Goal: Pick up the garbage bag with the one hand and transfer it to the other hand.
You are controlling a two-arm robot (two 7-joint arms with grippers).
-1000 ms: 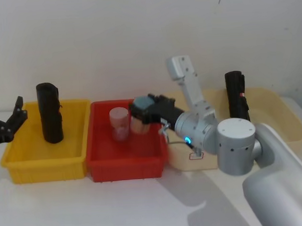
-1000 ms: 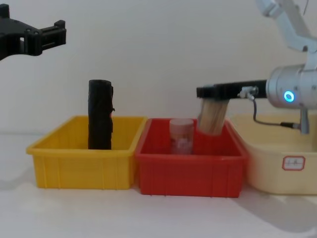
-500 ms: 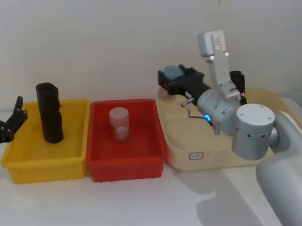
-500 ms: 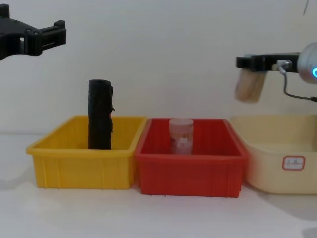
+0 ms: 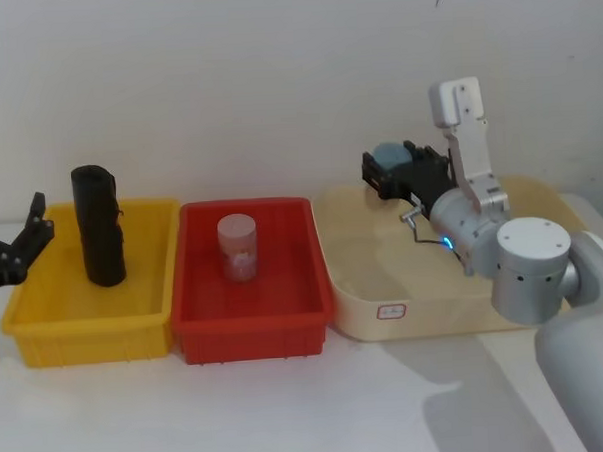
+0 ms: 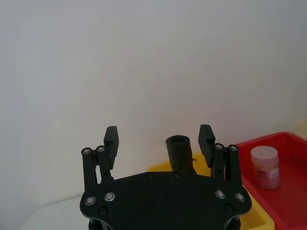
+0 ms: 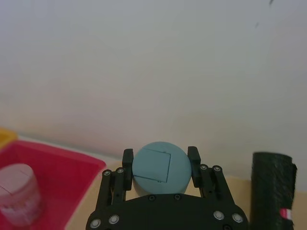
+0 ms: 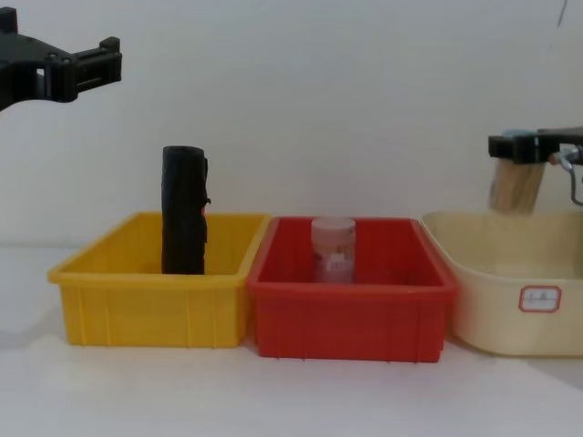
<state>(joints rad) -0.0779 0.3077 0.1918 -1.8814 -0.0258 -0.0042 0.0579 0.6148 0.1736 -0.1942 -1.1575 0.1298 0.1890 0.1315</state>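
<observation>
- Change since the earlier frames: the right gripper [image 5: 391, 172], which hung low over the red bin [image 5: 253, 313] with a blue-lidded container of pale sticks [image 8: 515, 187] in its grasp, has risen and travelled to the robot's right; it now holds that container above the cream tub [image 5: 384, 282], well clear of the tub's floor.
- Cream tub: the largest vessel, on the robot's right, touching the red bin's side; a small label sits on its front wall.
- Yellow bin [image 5: 90, 315]: on the robot's left, flush against the red bin. A plain black roll [image 5: 99, 225] stands upright inside it, rising above the rim.
- Red bin: in the middle. A clear jar with a pinkish label [image 5: 236, 247] stands upright in it.
- Right arm: a silver-grey wrist with a blue indicator light reaches in from the right. Its fingers [image 7: 127, 165] are clenched on either side of the container's round blue lid [image 7: 159, 167], as the right wrist view confirms.
- Left gripper [image 6: 159, 143]: raised at the far left, above and outboard of the yellow bin, fingers spread apart and holding nothing.
- Garbage bag [image 7: 272, 191]: the black roll with the red-and-white band stands upright in the cream tub, just beside the right gripper, untouched by either gripper.
</observation>
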